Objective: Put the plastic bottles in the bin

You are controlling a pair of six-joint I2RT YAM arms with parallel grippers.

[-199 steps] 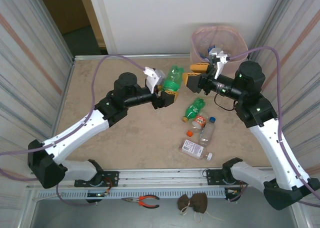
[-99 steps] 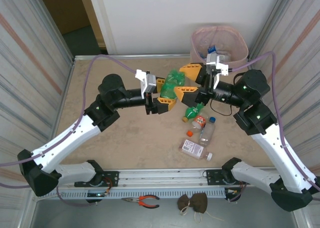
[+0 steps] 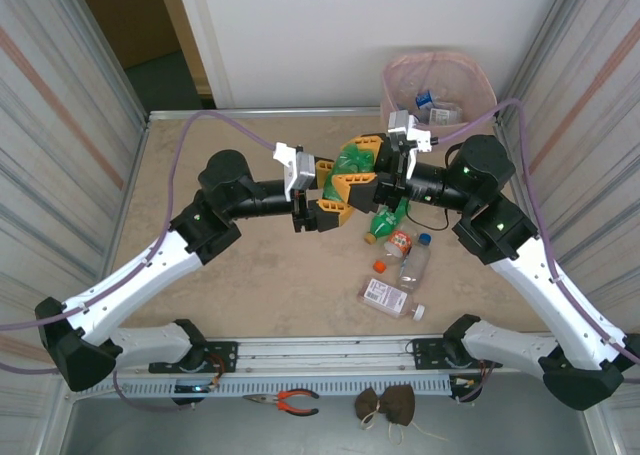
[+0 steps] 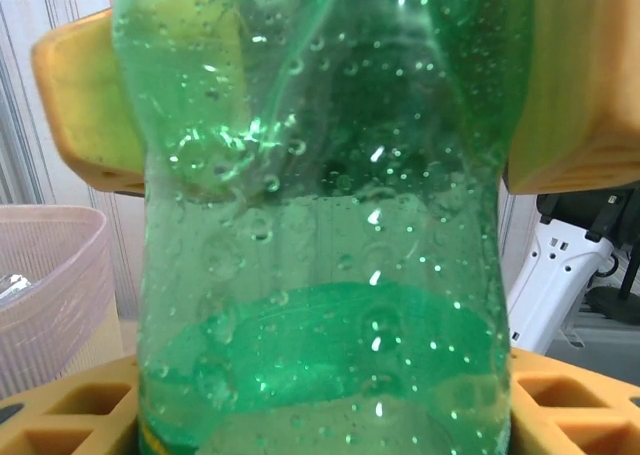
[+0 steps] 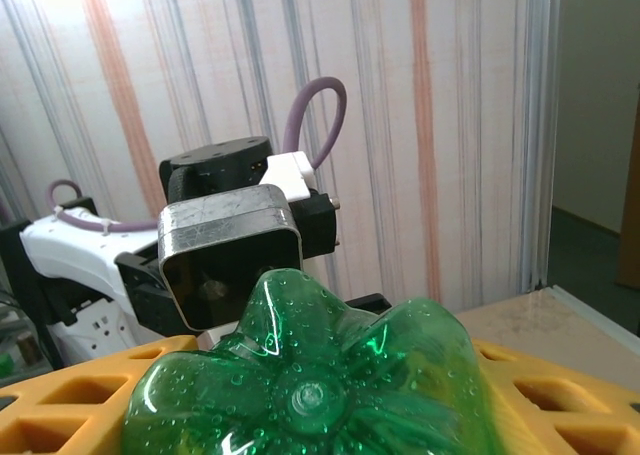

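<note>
Two sets of fingers hold one green bottle between them, above the middle of the counter. The left fingers reach in from the left and the right fingers from the right, so the two arms meet almost nose to nose.

In the left wrist view the bottle stands between that arm's own yellow fingers at the bottom edge and touches both. Higher up, the yellow fingers of the right arm press on its two sides. In the right wrist view the star-shaped bottom of the bottle sits between that arm's own fingers and faces the camera, with the wrist of the left arm just behind it. Both sets of fingers are therefore closed on the same bottle, and it hangs clear of the counter.

The bin, with its pink liner, stands at the far right, behind the right arm. The held bottle is near it but not over it. Some bottles lie inside the bin; one has a blue label.

Near the right arm, more bottles lie close together on the counter: a second green bottle, an orange-labelled bottle, a clear bottle with a blue cap and a flat bottle with a white label. The orange-labelled bottle has an orange cap.
</note>
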